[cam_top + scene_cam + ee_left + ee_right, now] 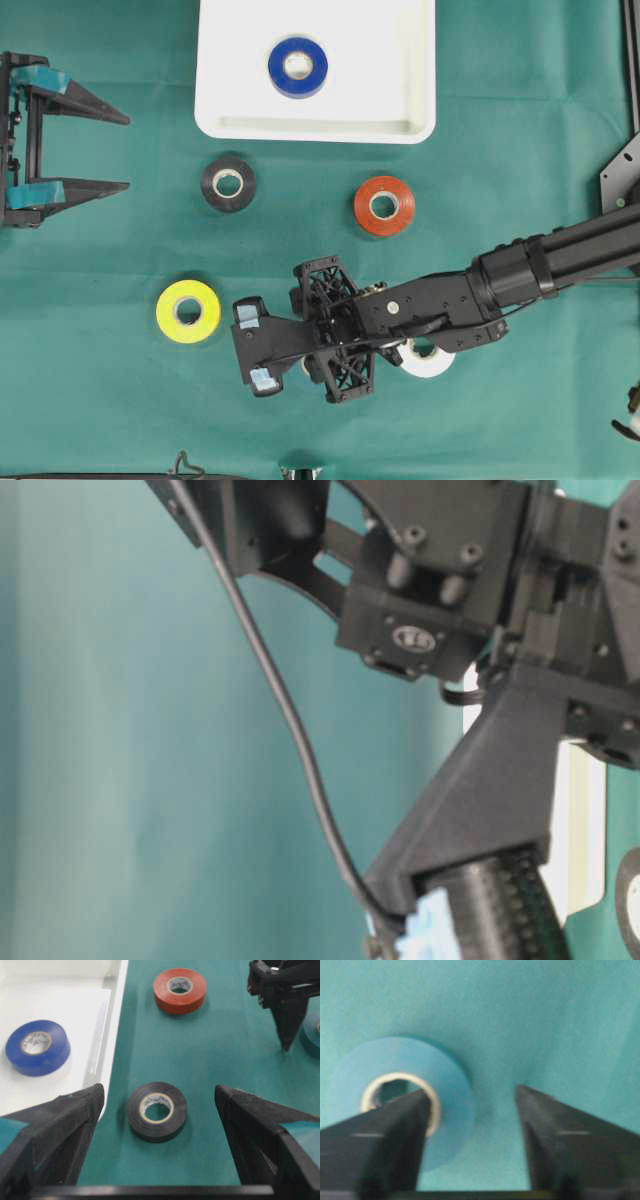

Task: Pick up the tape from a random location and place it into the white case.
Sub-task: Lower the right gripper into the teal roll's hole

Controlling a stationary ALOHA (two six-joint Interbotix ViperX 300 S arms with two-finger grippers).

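Tape rolls — yellow (188, 311), black (228, 183) and orange (384, 205) on the green-clothed counter (100, 400), blue (298, 67) already in the white case (230, 120) at its far edge — look light, stiff and ring-walled for pinching; left hand (120, 152) gapes idle, right hand (258, 346) straddles a light-blue roll (400, 1100), grip unclear.

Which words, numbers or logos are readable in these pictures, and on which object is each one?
No text can be read.
Blue tape in the white case: faint print on its inner core, too small to read.
Small round badge on the arm's black housing, table-level view: too blurred to read.
Other rolls: no readable print.
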